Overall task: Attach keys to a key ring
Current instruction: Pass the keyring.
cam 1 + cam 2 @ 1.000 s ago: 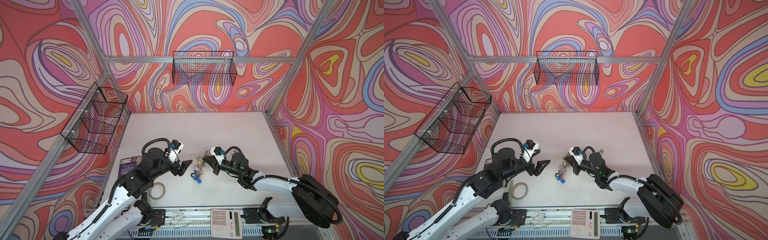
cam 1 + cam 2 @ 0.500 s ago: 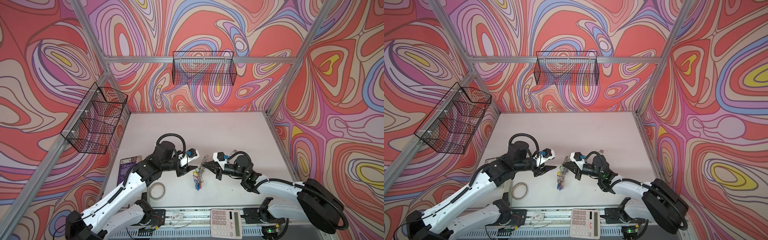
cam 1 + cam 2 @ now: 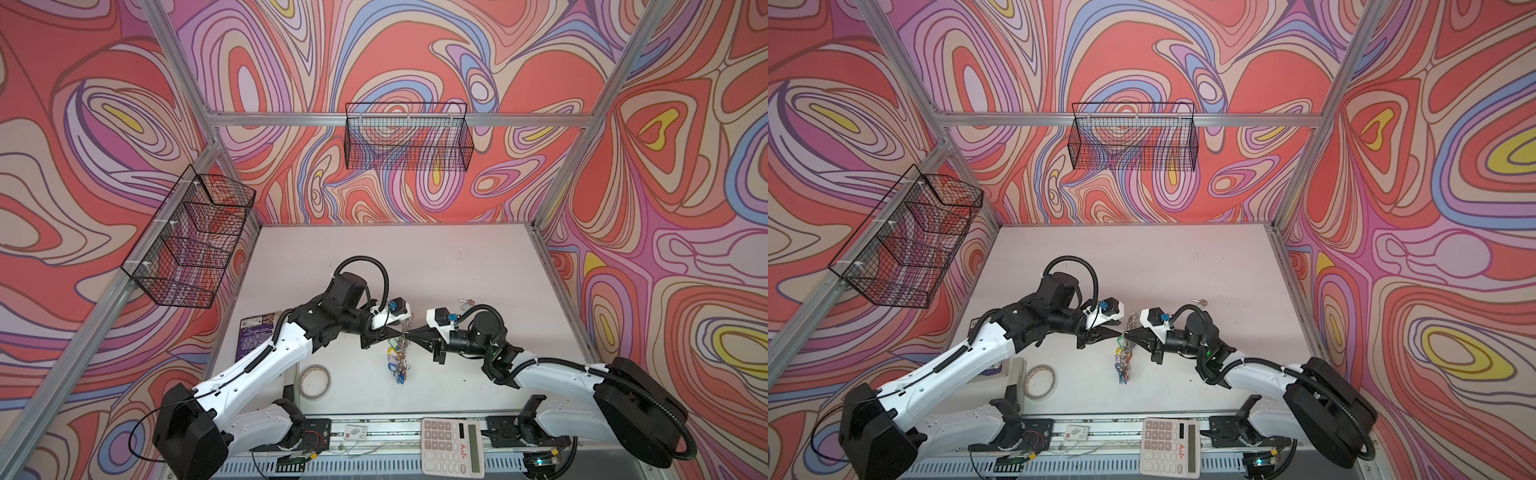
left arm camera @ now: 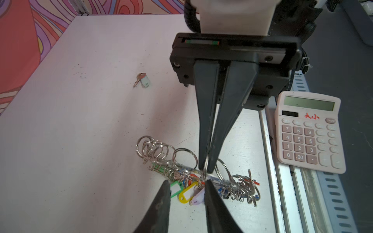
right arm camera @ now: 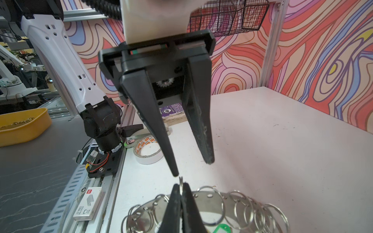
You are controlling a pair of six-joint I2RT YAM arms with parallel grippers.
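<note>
The key ring (image 5: 210, 196) is a flat silver band fringed with small split rings. It hangs from my right gripper (image 5: 181, 186), which is shut on one thin split ring (image 5: 181, 181). Keys with green, yellow, blue and pale tags (image 4: 187, 191) dangle from the ring (image 3: 400, 349) above the table in both top views. My left gripper (image 4: 186, 182) faces the right gripper (image 3: 409, 330) tip to tip, jaws apart, with one fingertip (image 5: 175, 172) just beside the pinched split ring and nothing held. A loose key with a pale mint tag (image 4: 144, 80) lies apart on the table (image 3: 465, 302).
A beige tape roll (image 3: 315, 382) lies near the table's front left. A purple booklet (image 3: 255, 336) sits under the left arm. A calculator (image 3: 453, 444) rests on the front rail. Wire baskets hang on the back wall (image 3: 407, 141) and the left wall (image 3: 191, 237).
My left arm has swung right until its fingertips meet the right gripper's, and its jaws have narrowed. The right gripper stays shut on the split ring, shifted slightly toward the front.
</note>
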